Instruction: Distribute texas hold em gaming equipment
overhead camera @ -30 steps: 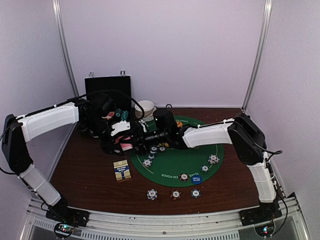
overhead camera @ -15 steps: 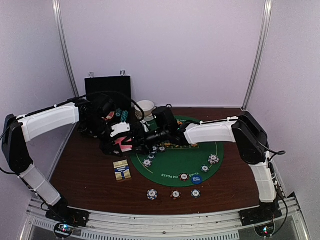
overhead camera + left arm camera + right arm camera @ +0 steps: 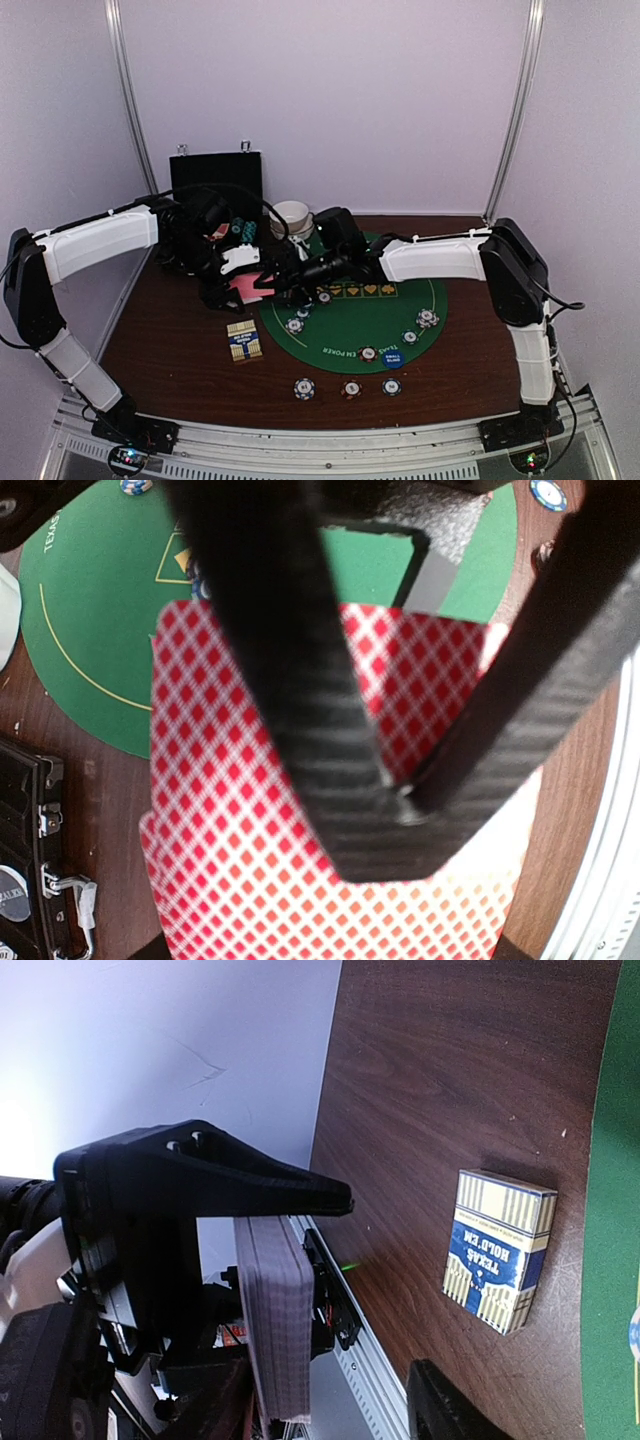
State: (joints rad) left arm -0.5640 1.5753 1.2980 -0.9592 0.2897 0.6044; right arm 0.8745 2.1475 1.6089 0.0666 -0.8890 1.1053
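My left gripper (image 3: 236, 283) (image 3: 400, 802) is shut on a deck of red-checked playing cards (image 3: 250, 286) (image 3: 240, 820), held above the brown table left of the green mat (image 3: 350, 325). My right gripper (image 3: 288, 282) (image 3: 385, 1290) reaches in from the right and is closing. In the right wrist view the deck (image 3: 276, 1320) is edge-on between its fingers, close under the upper finger (image 3: 240, 1182). Striped poker chips (image 3: 304, 388) lie along the front edge and on the mat. A blue disc (image 3: 391, 359) rests on the mat's near rim.
A blue and cream card box (image 3: 245, 341) (image 3: 497, 1250) lies on the table below the deck. Stacked white bowls (image 3: 291, 214) and an open black case (image 3: 215, 185) stand at the back. A metal rail (image 3: 320, 440) borders the near edge.
My right arm has shifted slightly rightward, and its jaws have narrowed a little. The left arm and the deck have held still.
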